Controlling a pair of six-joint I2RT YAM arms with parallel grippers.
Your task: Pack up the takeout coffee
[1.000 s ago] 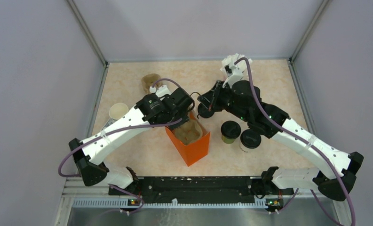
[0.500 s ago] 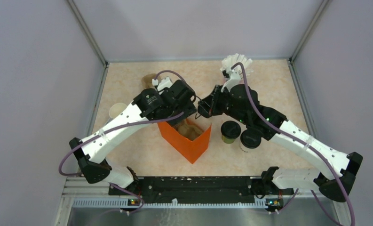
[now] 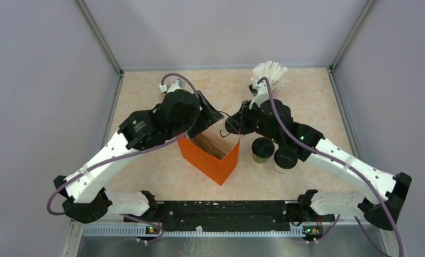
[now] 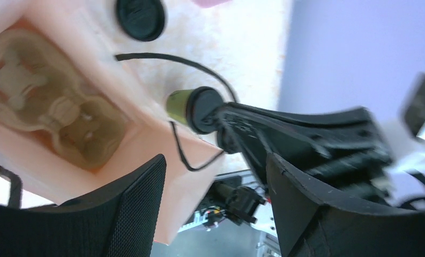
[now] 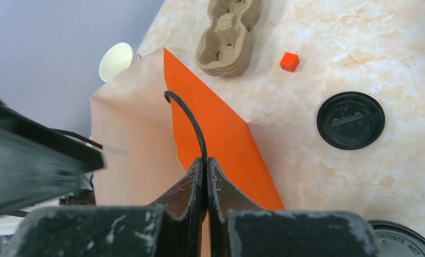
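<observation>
— What do we enter first?

— Item 1: the table (image 3: 317, 101), marbled cream. Item 2: the orange bag (image 3: 207, 160), upright near the table's middle with its mouth open. In the left wrist view we see a pulp tray (image 4: 54, 120) lying inside it.

— And the task's thing?

— Item 3: the takeout coffee (image 3: 262, 149), an olive cup under a black lid. It stands upright on the table just right of the bag, outside it, on the side toward the right edge. A 2nd lidded cup (image 3: 285, 158) stands against it or just beside it, closer to the near edge; we cannot tell whether they touch.

— Arms?

— Item 4: the left gripper (image 4: 215, 160), jaws spread wide with nothing between them, over the bag's far-left rim. Item 5: the right gripper (image 5: 204, 163), jaws pinched together on the bag's thin black handle (image 5: 193, 120).

— Loose stock?

— We count these:
- 1 black lid (image 5: 350, 120) beside the bag; we cannot tell whether a cup sits under it.
- 1 stack of pulp carriers (image 5: 229, 37).
- 1 small orange cube (image 5: 289, 61) near that stack.
- 1 lidless cream cup (image 5: 118, 60).
- 1 bunch of white straws (image 3: 269, 72) at the far edge.
</observation>
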